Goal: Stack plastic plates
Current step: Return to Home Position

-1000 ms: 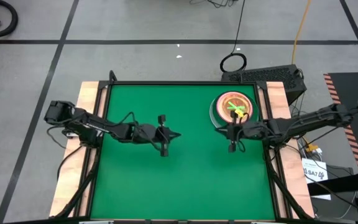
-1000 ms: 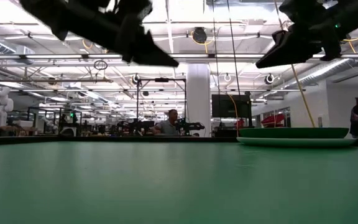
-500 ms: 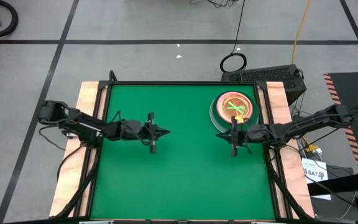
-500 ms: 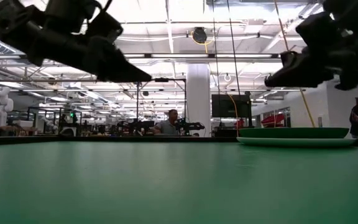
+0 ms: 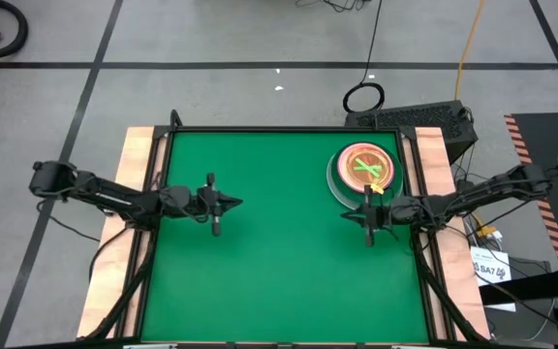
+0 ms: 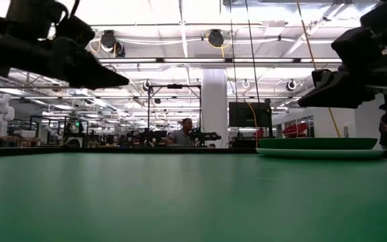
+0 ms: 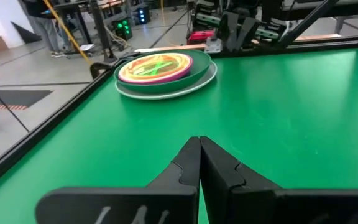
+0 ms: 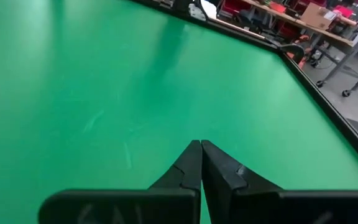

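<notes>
- Green felt covers the tabletop, and the only things on it are the stack of plastic plates, close to the right edge and towards the far right corner.
- Judging from that, the stacking looks finished: every plate sits in one neat pile, so nothing is left to collect.
- From the left wrist view the stack of plastic plates shows a wide pale rim at the bottom and a dark green rim above it. Then come narrower magenta and orange-yellow rings, and bright green stripes cross on top.
- From the low view the pile lies flat and level, with no plate tilted or hanging off.
- The left gripper hangs above the left half of the tabletop, well apart from the stack. Its fingers are pressed together on nothing.
- The right gripper hovers near the right edge, just beside the stack on its near side. It is likewise closed and empty, fingers touching.
- Both seem held clear and high because the arms are only pulling away to rest.
</notes>
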Controlling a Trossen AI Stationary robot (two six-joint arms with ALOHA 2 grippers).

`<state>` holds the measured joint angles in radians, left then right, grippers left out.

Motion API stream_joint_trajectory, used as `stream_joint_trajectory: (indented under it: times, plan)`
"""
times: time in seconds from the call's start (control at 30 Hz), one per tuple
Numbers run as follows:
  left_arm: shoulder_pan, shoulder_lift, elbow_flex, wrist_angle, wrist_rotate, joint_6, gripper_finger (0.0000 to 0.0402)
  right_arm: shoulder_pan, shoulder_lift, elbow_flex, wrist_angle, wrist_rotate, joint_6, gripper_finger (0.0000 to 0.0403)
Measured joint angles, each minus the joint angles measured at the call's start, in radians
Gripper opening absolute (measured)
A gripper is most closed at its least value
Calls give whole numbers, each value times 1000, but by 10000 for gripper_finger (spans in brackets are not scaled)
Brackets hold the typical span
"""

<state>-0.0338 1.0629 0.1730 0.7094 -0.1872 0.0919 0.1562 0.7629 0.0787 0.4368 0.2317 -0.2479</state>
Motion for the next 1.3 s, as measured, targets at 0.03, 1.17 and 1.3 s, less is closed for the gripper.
stream_joint_trajectory:
  times: [0.03, 1.17, 1.3]
  plan:
    - [0, -18, -15, -1, -2, -8, 5, 0, -9, -7, 0, 0, 3, 1]
    - [-8, -301, -164, -64, -31, 10, 5, -90, -650, -36, -406, -265, -100, 0]
    - [-8, -301, -164, -63, -30, 10, 5, -165, -708, -37, -406, -358, -105, 0]
